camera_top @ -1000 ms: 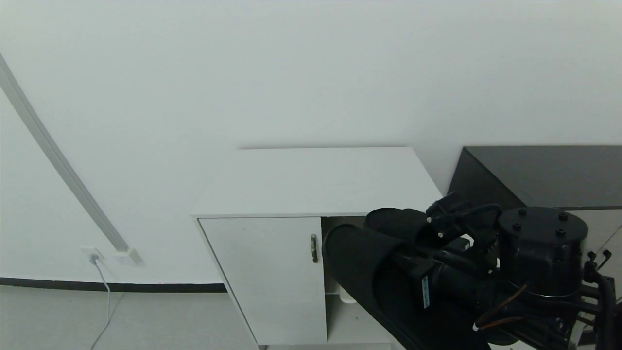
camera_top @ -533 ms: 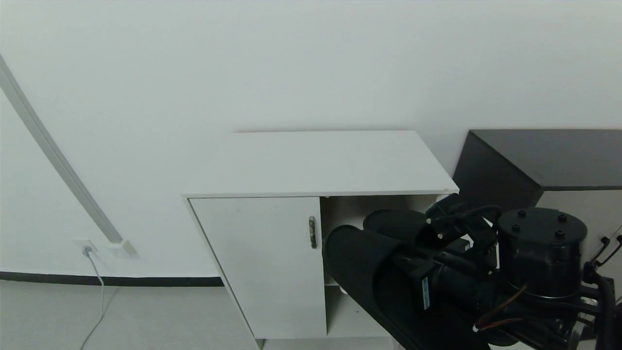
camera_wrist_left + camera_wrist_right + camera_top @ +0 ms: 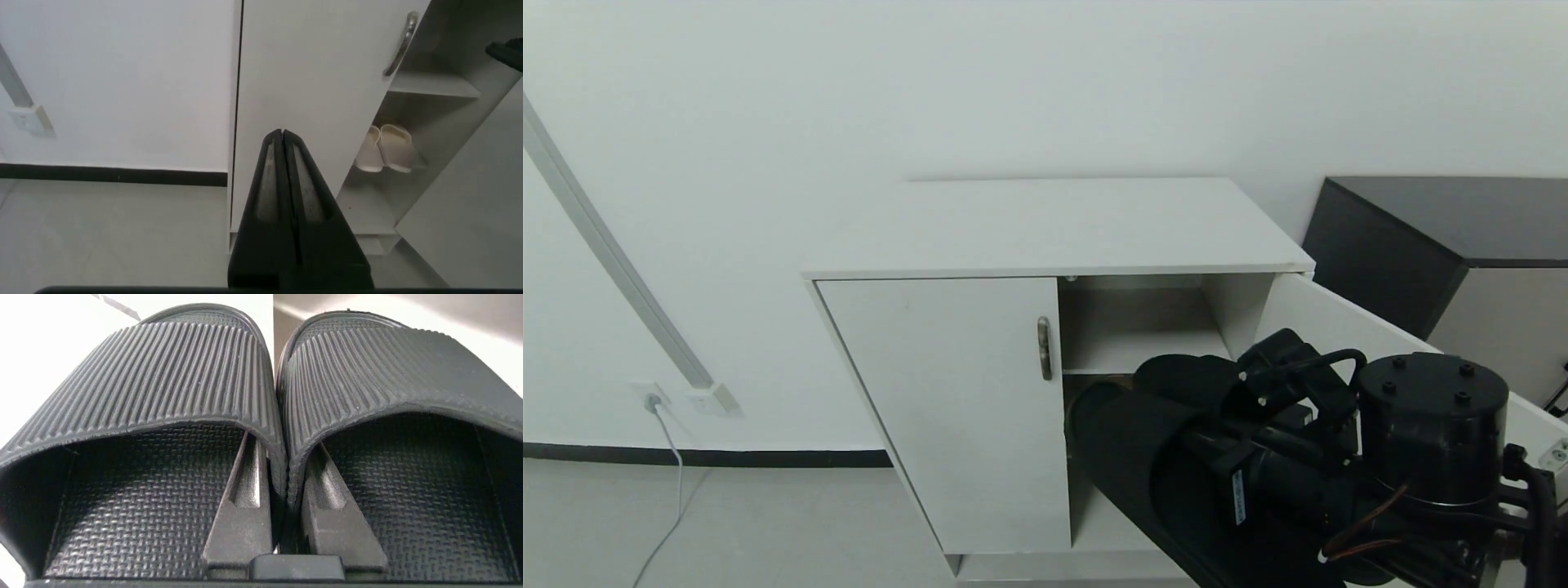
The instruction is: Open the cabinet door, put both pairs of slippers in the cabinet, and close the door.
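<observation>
A white cabinet (image 3: 1054,229) stands against the wall. Its left door (image 3: 947,408), which has a metal handle (image 3: 1044,349), is closed, and its right door (image 3: 1347,327) is swung open toward me. My right gripper (image 3: 282,518) is shut on a pair of black slippers (image 3: 1143,441), pinching their inner walls together in front of the open compartment, below the upper shelf (image 3: 1143,359). A pair of white slippers (image 3: 388,147) lies on a lower shelf inside. My left gripper (image 3: 283,139) is shut and holds nothing, low in front of the closed door.
A dark cabinet (image 3: 1421,245) stands to the right, just beyond the open door. On the wall to the left are a socket with a cable (image 3: 654,402) and a slanted grey conduit (image 3: 605,245). Bare grey floor (image 3: 106,237) lies in front.
The whole head view has shifted, so the camera moved. The cabinet now sits higher in the picture, with more of its inside and open door showing. The right arm and slippers keep their place.
</observation>
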`<state>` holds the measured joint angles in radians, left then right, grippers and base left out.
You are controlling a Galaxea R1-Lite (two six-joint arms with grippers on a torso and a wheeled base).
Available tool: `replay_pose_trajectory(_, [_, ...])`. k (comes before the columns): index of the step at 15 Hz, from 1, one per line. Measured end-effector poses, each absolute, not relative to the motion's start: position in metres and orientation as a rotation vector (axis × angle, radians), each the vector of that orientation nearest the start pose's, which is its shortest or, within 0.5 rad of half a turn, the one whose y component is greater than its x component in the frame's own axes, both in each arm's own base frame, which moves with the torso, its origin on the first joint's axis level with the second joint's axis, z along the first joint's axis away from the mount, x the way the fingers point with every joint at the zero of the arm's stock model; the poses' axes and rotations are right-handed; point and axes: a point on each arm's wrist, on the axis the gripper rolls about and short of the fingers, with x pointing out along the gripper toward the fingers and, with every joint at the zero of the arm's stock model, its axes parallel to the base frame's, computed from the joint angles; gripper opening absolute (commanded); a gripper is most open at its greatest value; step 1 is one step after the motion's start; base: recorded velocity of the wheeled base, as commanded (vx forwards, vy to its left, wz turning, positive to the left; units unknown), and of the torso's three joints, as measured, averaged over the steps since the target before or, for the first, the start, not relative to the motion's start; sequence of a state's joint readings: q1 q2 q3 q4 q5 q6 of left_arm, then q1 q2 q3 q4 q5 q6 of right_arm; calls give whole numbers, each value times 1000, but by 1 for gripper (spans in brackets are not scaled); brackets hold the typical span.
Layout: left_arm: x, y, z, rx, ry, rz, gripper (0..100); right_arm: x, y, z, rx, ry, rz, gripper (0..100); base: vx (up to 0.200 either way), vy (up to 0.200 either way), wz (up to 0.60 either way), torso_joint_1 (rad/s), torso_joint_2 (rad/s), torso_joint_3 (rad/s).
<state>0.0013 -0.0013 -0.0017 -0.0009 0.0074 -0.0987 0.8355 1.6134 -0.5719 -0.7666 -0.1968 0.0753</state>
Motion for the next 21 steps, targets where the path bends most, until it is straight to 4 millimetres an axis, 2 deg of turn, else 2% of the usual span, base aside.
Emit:
replay_pose_trajectory(9, [-23,0,76,-98,-4,7,0,181,195,156,-73,277,628,0,0,0,0,-139,473,332])
replay_pose_trajectory(16, [-23,0,76,-98,-4,7,0,183,196,154,-84,267,628,0,0,0,0,-48,436,378])
replay_pose_trajectory(21, [-23,0,76,-97,-5,7,0,181,197,153,-87,250,638,0,0,0,0,1,79,72])
